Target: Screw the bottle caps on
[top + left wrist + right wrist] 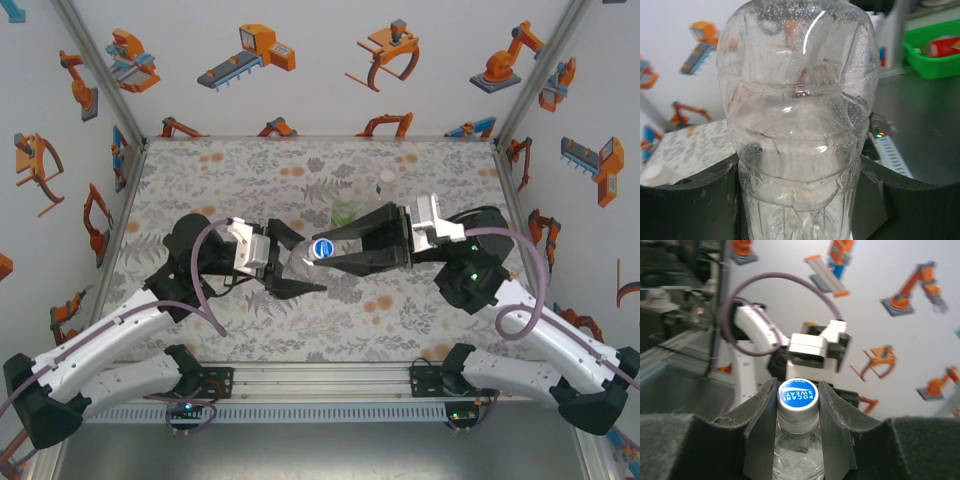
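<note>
**Desk:** Count them for me, left to right.

**Photographer:** The overhead view has three bottles. A colourless bottle (797, 125) is held above the middle of the table (420, 320). A green-tinted bottle (345, 211) stands just behind it, and a third bottle (385, 186) stands farther back to the right, too small to detail. One cap is certain, the blue cap (798, 393) lettered POCARI SWEAT. The left wrist view also catches a pale round thing (652, 172) on the table, and I cannot tell whether it is a cap.

**Desk:** Anything inside the containers?

**Photographer:** Fine droplets speckle the held bottle, and I see no liquid in it. A green tray (935, 62) beyond the table holds a red-and-orange item (942, 46).

**Desk:** Which way does the held bottle point?

**Photographer:** Its long axis runs roughly up and down. The side faces the left wrist camera and the capped neck points up. The left gripper (302, 264) is clamped on the bottle's body, a finger on either side. The right gripper (328, 252) is closed around the blue cap, which sits on the neck.
</note>
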Robot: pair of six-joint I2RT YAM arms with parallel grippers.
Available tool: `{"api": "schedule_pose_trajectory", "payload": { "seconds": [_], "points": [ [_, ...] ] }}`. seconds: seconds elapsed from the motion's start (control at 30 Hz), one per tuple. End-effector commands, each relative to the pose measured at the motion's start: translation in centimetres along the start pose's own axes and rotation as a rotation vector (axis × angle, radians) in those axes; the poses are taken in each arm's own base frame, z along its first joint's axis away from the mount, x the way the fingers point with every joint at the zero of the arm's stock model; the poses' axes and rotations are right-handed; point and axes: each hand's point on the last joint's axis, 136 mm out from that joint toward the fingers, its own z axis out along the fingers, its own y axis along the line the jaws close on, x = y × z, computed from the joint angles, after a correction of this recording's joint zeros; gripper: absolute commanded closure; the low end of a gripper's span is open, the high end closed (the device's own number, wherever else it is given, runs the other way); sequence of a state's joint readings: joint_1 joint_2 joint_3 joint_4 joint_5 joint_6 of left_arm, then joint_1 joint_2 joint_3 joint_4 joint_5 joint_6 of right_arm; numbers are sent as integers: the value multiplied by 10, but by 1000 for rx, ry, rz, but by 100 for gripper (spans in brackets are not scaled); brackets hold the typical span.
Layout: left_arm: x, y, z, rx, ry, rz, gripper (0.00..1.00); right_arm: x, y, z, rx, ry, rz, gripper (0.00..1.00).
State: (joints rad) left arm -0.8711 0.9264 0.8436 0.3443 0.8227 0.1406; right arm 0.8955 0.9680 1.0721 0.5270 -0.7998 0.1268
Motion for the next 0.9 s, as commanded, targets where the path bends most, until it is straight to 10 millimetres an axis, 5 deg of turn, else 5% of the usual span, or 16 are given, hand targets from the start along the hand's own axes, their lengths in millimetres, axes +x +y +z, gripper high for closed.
{"api": "schedule_pose_trajectory", "payload": {
  "seconds": [0.0,0.4,0.6,0.67,0.87],
  "points": [
    [-8,54,-13,-342,-22,71,100,40,-43,-6,258,146,31,86],
    [-18,143,-25,-786,-126,80,100,74,-146,-11,764,157,291,96],
    [-15,165,-33,-930,-101,55,100,81,-162,-20,896,183,300,94],
    [-14,164,-29,-911,-83,52,100,79,-160,-17,876,187,291,87],
    [-7,158,-28,-878,-41,13,100,64,-127,-1,663,169,188,42]
  ]
}}
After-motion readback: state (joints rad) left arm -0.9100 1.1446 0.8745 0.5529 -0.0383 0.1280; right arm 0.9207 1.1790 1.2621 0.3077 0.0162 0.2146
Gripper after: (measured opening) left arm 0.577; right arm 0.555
